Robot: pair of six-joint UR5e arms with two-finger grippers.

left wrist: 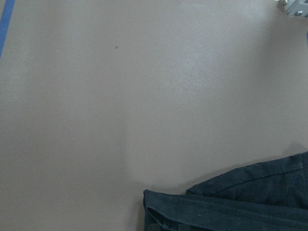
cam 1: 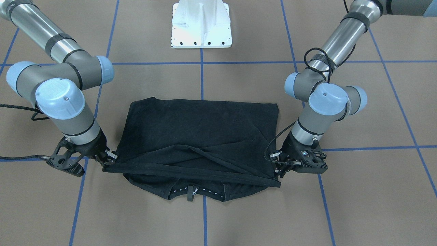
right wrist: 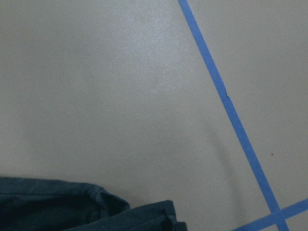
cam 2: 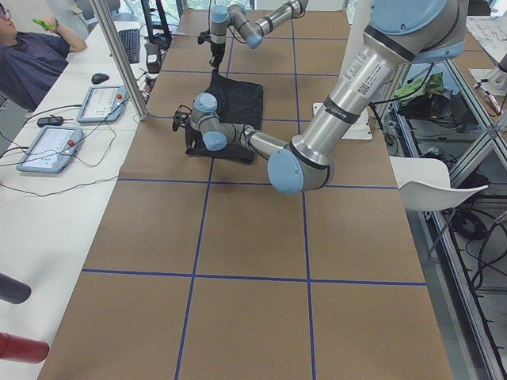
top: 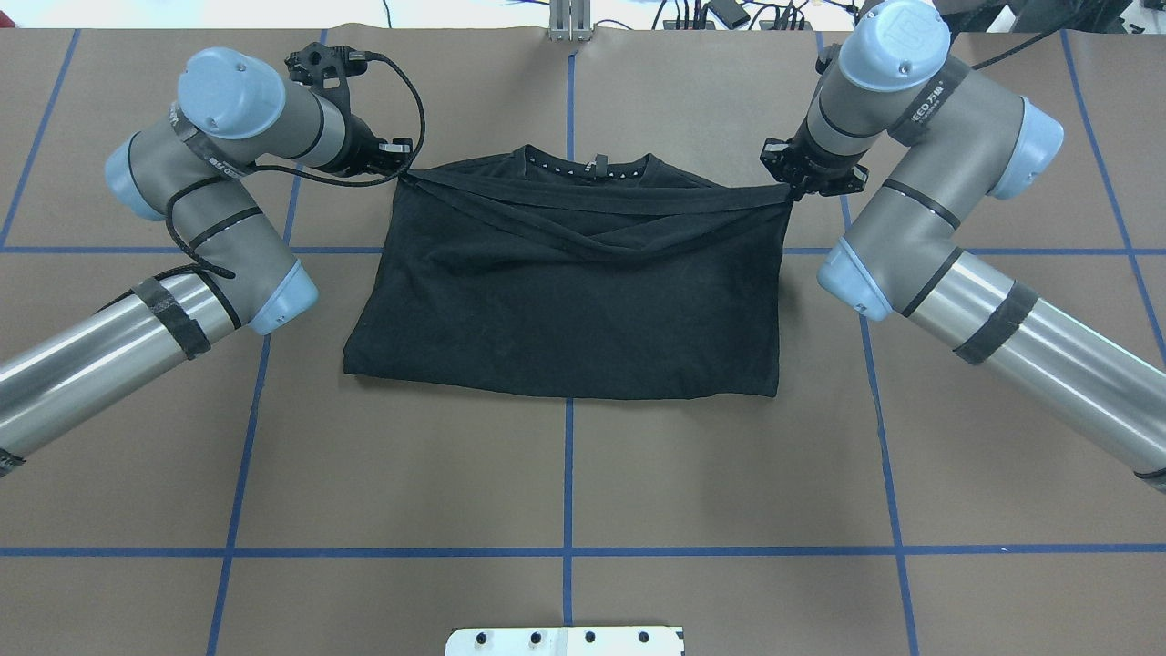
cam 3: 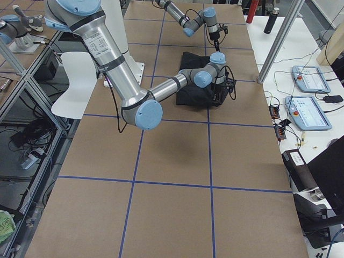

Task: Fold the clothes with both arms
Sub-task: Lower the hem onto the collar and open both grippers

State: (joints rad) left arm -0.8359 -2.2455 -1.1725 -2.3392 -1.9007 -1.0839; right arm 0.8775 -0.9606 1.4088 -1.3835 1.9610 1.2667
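The black T-shirt (top: 565, 310) lies on the worktop (top: 565, 474), nearer the edge opposite the robot's base (cam 1: 201, 24). The left hand (top: 403, 169) has just let go of one end of its folded-over edge and the right hand is starting to open at the other; the edge runs straight between them.

Brown-covered table (top: 565, 437) gridded in blue tape lines (top: 567, 492), flanked by a white bench (cam 2: 47, 237) and aluminium framing (cam 2: 475, 103).
The table is covered in matt brown sheeting and divided into large squares by the tape. On the bench, two tablet-like consoles (cam 2: 49, 148), a keyboard (cam 2: 129, 45), a mouse (cam 2: 99, 77) and loose wires are laid, and it is crossed by a slanted aluminium post (cam 2: 119, 55). A person (cam 2: 28, 59) is seated at its far end. A white chair (cam 2: 436, 190) is placed by the framing on the opposite side, where cables (cam 3: 32, 134) are seen on the floor. Everything is evenly lit.
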